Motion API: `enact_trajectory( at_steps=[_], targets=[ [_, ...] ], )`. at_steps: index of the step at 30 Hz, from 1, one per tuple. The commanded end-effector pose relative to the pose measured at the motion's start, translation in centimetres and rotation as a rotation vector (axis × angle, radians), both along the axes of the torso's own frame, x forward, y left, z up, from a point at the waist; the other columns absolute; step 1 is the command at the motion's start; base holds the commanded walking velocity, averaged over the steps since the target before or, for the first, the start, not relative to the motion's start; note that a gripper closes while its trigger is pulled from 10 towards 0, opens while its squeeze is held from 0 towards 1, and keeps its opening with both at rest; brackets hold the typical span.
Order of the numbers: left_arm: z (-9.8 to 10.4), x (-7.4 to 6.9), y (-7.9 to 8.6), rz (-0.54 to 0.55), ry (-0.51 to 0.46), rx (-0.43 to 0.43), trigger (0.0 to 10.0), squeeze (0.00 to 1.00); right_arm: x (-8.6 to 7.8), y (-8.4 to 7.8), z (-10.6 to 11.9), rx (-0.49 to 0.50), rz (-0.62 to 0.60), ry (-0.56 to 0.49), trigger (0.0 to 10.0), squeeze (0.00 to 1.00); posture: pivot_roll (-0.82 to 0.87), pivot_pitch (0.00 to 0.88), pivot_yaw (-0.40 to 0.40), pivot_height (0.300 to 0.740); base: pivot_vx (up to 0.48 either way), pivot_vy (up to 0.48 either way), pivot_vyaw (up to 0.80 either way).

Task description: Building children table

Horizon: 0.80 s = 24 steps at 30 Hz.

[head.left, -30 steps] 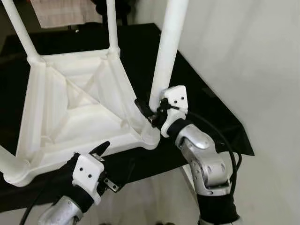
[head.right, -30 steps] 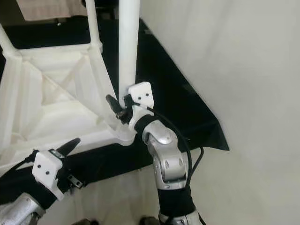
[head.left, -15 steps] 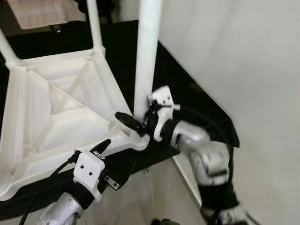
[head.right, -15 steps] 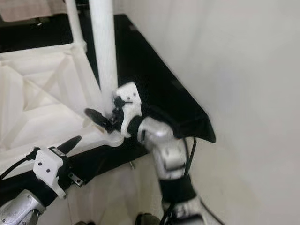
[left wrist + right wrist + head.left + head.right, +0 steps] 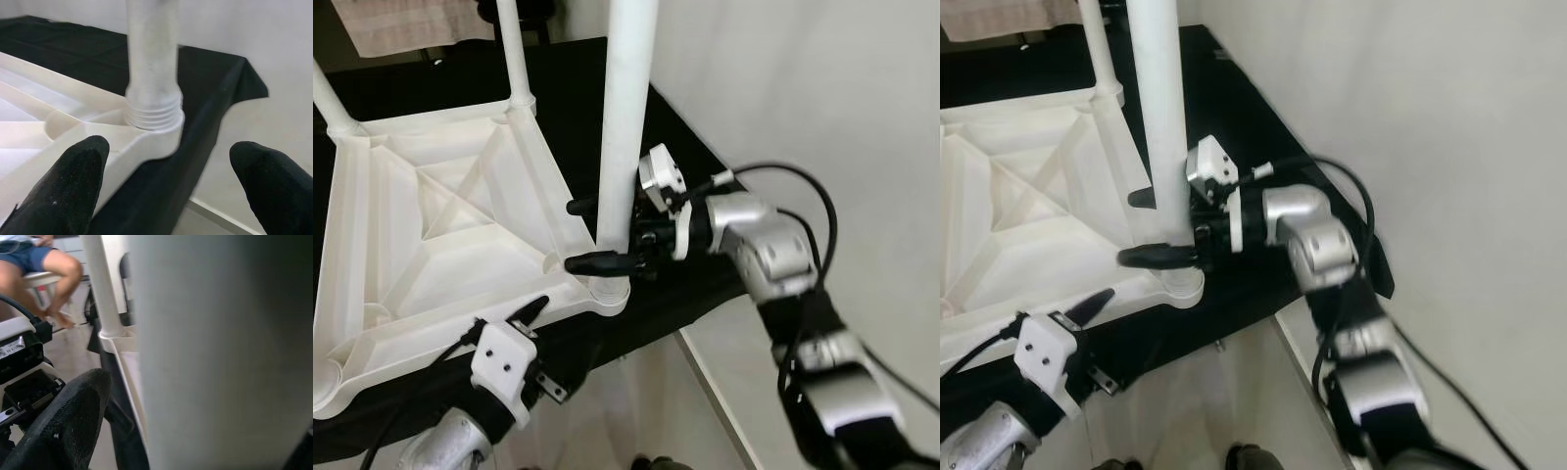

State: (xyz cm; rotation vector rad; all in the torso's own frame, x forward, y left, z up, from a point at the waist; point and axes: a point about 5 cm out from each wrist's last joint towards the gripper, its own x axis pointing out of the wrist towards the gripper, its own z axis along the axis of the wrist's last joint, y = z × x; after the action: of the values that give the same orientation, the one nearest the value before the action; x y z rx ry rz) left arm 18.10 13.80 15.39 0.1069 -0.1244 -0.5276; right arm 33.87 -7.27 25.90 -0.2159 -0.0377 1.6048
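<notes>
A white plastic children's table [image 5: 440,225] lies upside down on a black-covered surface, its legs pointing up. The near right leg [image 5: 625,117] stands in its threaded corner socket [image 5: 152,115]. My right gripper [image 5: 599,235] reaches in from the right, open around this leg just above the socket, one black finger [image 5: 597,262] on each side of it. In the right wrist view the leg [image 5: 220,352] sits close between the fingers. My left gripper [image 5: 168,171] hovers open and holding nothing at the table's near edge, just short of the same corner.
Two more table legs [image 5: 514,49] rise at the far corners. A white wall [image 5: 803,88] stands close on the right. The black cover's edge [image 5: 705,304] drops to pale floor below. A seated person's legs [image 5: 54,269] are across the room.
My right wrist has swung round the leg, from below the corner to level on its right side. The leg now stands more upright. The left gripper has stayed put.
</notes>
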Motion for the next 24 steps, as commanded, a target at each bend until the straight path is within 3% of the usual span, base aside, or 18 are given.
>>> enact_trajectory(
  at_steps=[1, 9, 10, 14, 16, 17, 18, 19, 20, 21, 22, 23, 24],
  targets=[
    [0.1, -0.4, -0.4, -0.042, 0.015, 0.003, 10.0, 0.00, 0.3, 0.1, -0.5, -0.028, 0.035, 0.034, 0.0, 0.00, -0.07, 0.189, -0.089, 0.740, 0.000, 0.000, 0.00],
    [0.2, -0.5, -0.4, -0.053, 0.022, -0.002, 10.0, 0.00, 0.8, -0.3, -1.3, -0.036, 0.029, 0.062, 0.0, 0.00, -0.07, 0.196, -0.085, 0.740, 0.000, 0.000, 0.00],
    [0.2, -0.5, -0.3, -0.050, 0.022, -0.002, 10.0, 0.00, 0.9, -1.2, -2.2, -0.038, -0.037, 0.075, 0.0, 0.00, -0.08, 0.203, -0.083, 0.740, 0.000, 0.000, 0.00],
    [0.2, -0.4, -0.3, -0.046, 0.021, -0.003, 10.0, 0.00, 1.0, -1.7, -2.7, -0.038, -0.081, 0.078, 0.0, 0.00, -0.08, 0.203, -0.082, 0.740, 0.000, 0.000, 0.00],
    [0.2, -0.3, 0.0, -0.038, 0.019, -0.003, 10.0, 0.00, 0.7, -2.3, -4.1, 0.023, -0.293, 0.156, 0.0, 0.00, -0.10, 0.206, -0.083, 0.740, 0.000, 0.000, 0.00],
    [0.2, -0.3, 0.0, -0.038, 0.019, -0.003, 10.0, 0.00, 0.7, -2.3, -4.1, 0.023, -0.293, 0.156, 0.0, 0.00, -0.10, 0.206, -0.083, 0.740, 0.000, 0.000, 0.00],
    [0.2, -0.3, 0.2, -0.036, 0.019, -0.003, 10.0, 0.00, 0.2, -2.4, -4.9, 0.050, -0.386, 0.206, 0.0, 0.00, -0.10, 0.206, -0.082, 0.740, 0.000, 0.000, 0.00],
    [0.2, -0.2, 0.3, -0.034, 0.018, -0.001, 10.0, 0.00, 0.1, -2.1, -6.5, 0.045, -0.748, 0.186, 0.0, 0.00, -0.10, 0.205, -0.080, 0.740, 0.000, 0.000, 0.00],
    [0.2, -0.2, 0.4, -0.034, 0.019, 0.000, 10.0, 0.00, 0.0, -2.4, -7.4, 0.040, -1.014, 0.158, 0.0, 0.00, -0.10, 0.205, -0.080, 0.740, 0.000, 0.000, 0.00],
    [0.3, -0.1, 0.5, -0.033, 0.018, 0.001, 10.0, 0.00, -1.5, -1.9, -8.5, 0.045, -1.106, 0.213, 0.0, 0.00, -0.10, 0.207, -0.068, 0.740, 0.000, 0.000, 0.00],
    [0.3, -0.1, 0.5, -0.033, 0.018, 0.001, 10.0, 0.00, -1.5, -1.9, -8.5, 0.045, -1.106, 0.213, 0.0, 0.00, -0.10, 0.207, -0.068, 0.740, 0.000, 0.000, 0.00],
    [0.3, 0.0, 0.5, -0.032, 0.018, 0.002, 10.0, 0.00, -2.6, -1.6, -8.8, 0.052, -1.136, 0.227, 0.0, 0.00, -0.10, 0.208, -0.065, 0.740, 0.000, 0.000, 0.00],
    [0.2, 0.1, 0.6, -0.032, 0.019, 0.003, 10.0, 0.00, -3.3, -0.9, -8.9, 0.067, -1.087, 0.255, 0.0, 0.00, -0.11, 0.197, -0.056, 0.740, 0.000, 0.000, 0.00]
  ],
)
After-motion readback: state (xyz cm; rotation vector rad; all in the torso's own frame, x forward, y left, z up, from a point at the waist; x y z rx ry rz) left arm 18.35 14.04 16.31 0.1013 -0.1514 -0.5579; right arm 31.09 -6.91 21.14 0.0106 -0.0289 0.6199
